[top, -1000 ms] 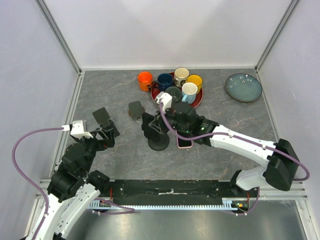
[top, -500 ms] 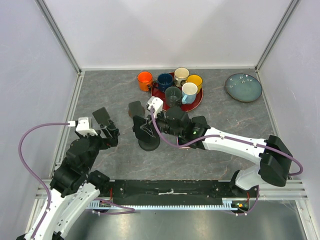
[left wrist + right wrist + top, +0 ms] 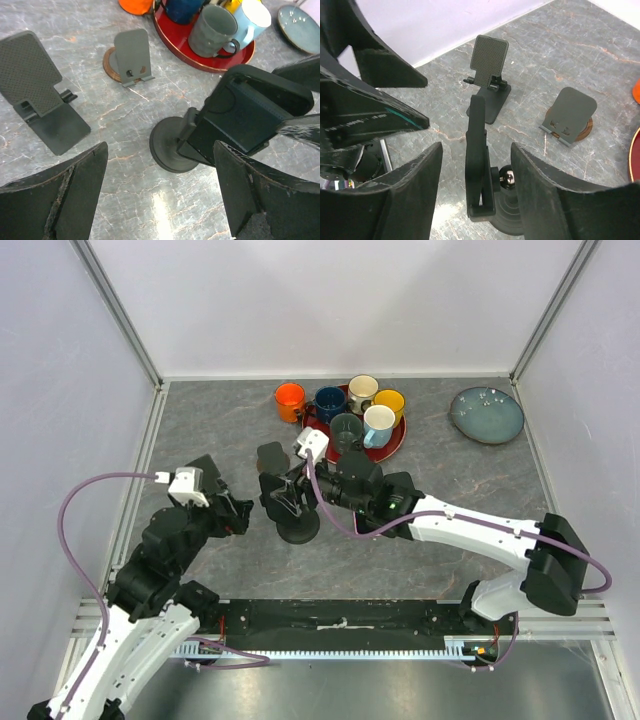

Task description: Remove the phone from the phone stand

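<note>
The black phone (image 3: 476,145) stands edge-on in the cradle of the round-based phone stand (image 3: 507,217). My right gripper (image 3: 476,147) is open, with a finger on each side of the phone and neither touching it. From the left wrist view the phone (image 3: 250,112) shows its cased back, leaning on the stand (image 3: 167,150). My left gripper (image 3: 159,150) is open just short of the stand's base, holding nothing. From above, the right gripper (image 3: 288,496) hangs over the stand (image 3: 298,528), and the left gripper (image 3: 236,516) is just to its left.
A grey folding stand (image 3: 205,471) lies to the left. A small stand on a wooden disc (image 3: 271,457) sits behind. A red tray (image 3: 398,439) of mugs, an orange mug (image 3: 289,400) and a blue plate (image 3: 487,414) stand at the back.
The right gripper has opened from shut. It and the round-based stand have shifted left. The left gripper has moved right, closer to the stand.
</note>
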